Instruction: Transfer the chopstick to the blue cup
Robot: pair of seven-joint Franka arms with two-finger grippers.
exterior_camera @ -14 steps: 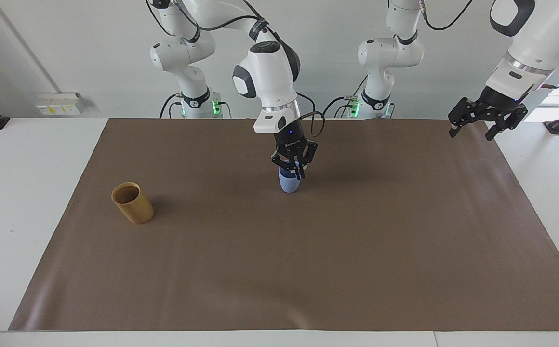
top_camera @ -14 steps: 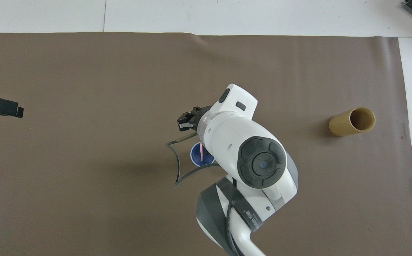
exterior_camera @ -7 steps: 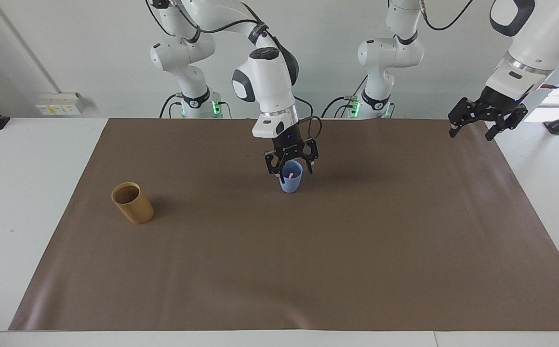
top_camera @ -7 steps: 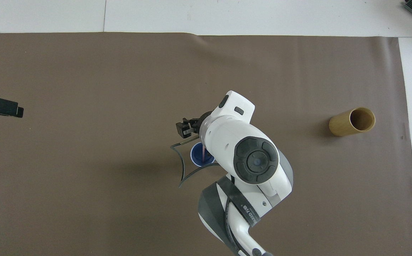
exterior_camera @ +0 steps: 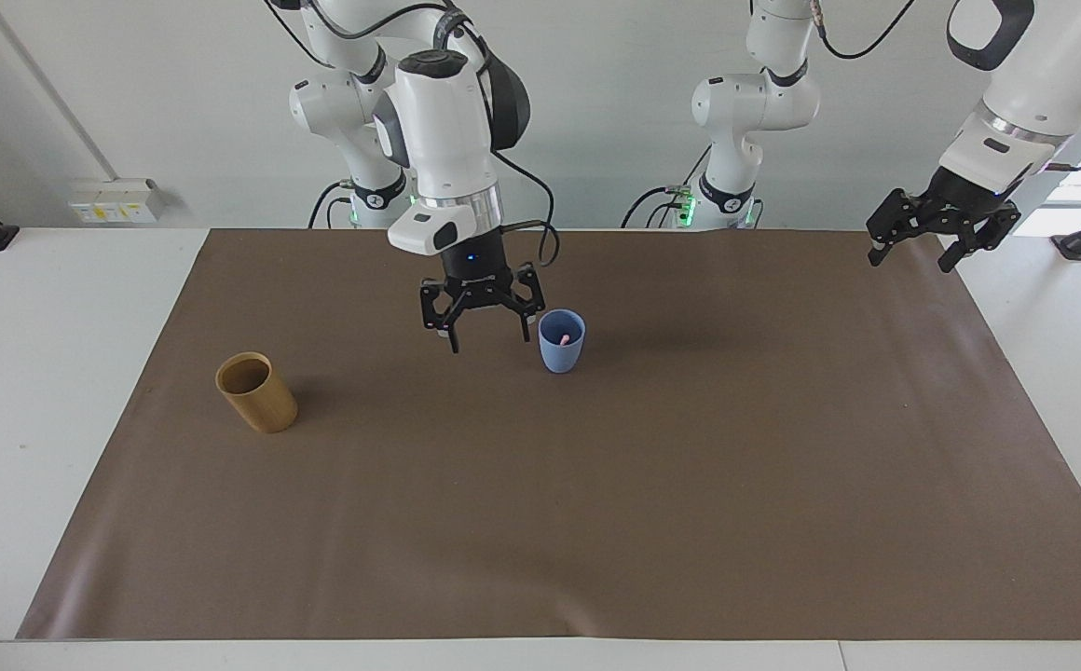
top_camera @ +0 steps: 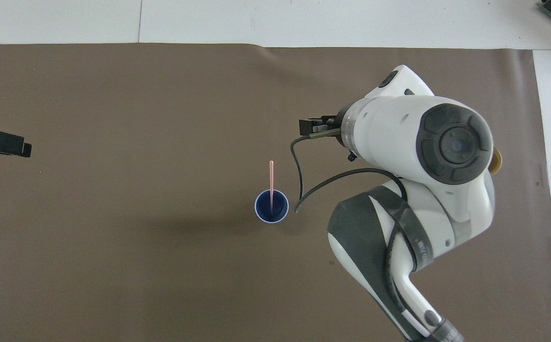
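Pink and slim, the chopstick stands in the blue cup near the middle of the brown-covered surface, so the step in hand looks like a clean retreat: keep the right pincer, fingers spread and empty, moving up and away so nothing nudges the cup. A second ago it was pinching the stick directly over the cup; now it hangs beside it, toward the tan cup. The left pincer waits spread over the mat's edge.
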